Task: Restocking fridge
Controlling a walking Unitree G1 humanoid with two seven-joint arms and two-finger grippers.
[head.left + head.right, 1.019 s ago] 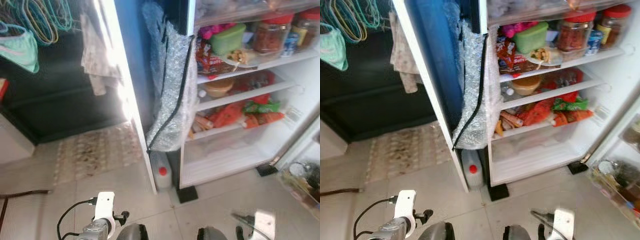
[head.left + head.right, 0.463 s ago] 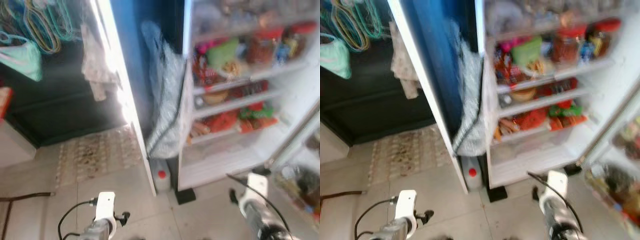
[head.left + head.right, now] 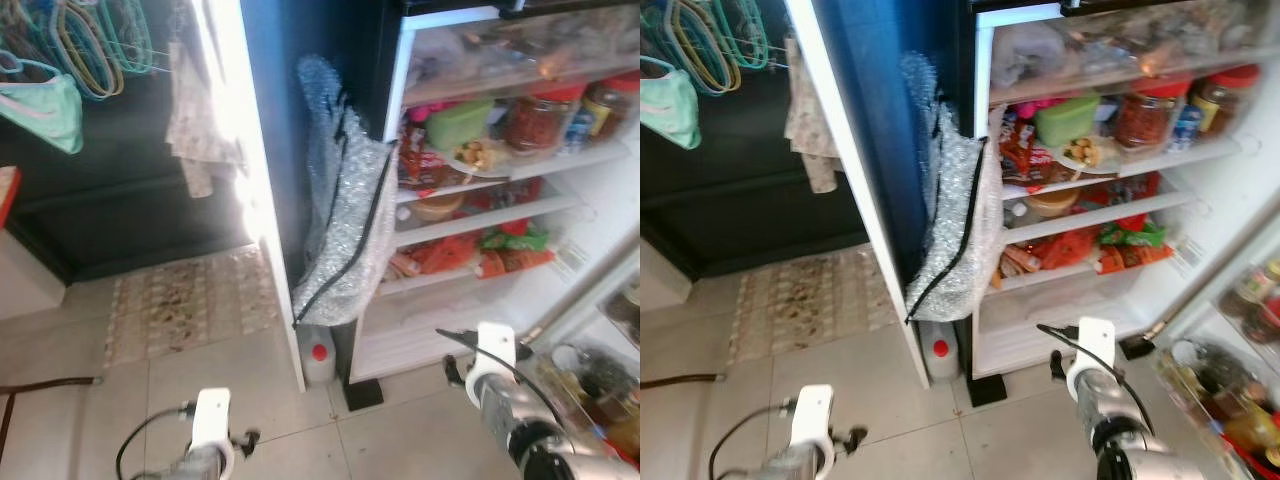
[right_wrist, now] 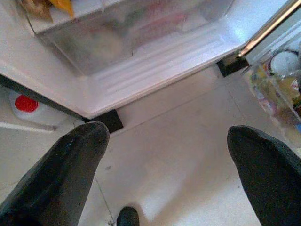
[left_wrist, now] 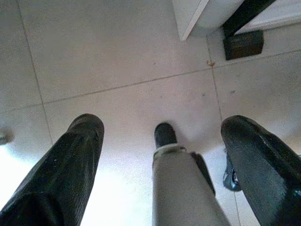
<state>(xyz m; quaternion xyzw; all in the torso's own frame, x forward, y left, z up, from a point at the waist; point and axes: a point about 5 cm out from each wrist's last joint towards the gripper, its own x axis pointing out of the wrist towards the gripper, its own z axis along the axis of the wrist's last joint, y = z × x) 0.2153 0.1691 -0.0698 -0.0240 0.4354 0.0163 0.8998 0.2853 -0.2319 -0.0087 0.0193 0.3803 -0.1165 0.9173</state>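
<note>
The fridge (image 3: 1215, 215) stands open on the tiled floor (image 3: 150, 380), its white shelves crowded. Bubble wrap (image 3: 345, 230) with a black cable running down it hangs against the fridge's left outer wall, beside a white partition (image 3: 255, 200). A patterned mat (image 3: 190, 300) lies on the floor left of the partition, below clothes hangers (image 3: 95, 45). On an upper shelf sit a green tub (image 3: 1067, 118) toward the left edge and a red-lidded jar (image 3: 1145, 112) toward the right. Red and green packets (image 3: 1110, 245) lie on the lowest shelf, above the clear bottom drawer (image 4: 136, 33). The door rack (image 3: 1230, 390) at the right holds bottles. A small white jug with a red cap (image 3: 318, 355) stands on the floor at the fridge's left bottom corner.

The right hand (image 4: 171, 169) hangs spread wide and empty over the floor before the drawer. The left hand (image 5: 174, 160) is also wide and empty, low over the tiles, above the robot's foot (image 5: 165, 134).
</note>
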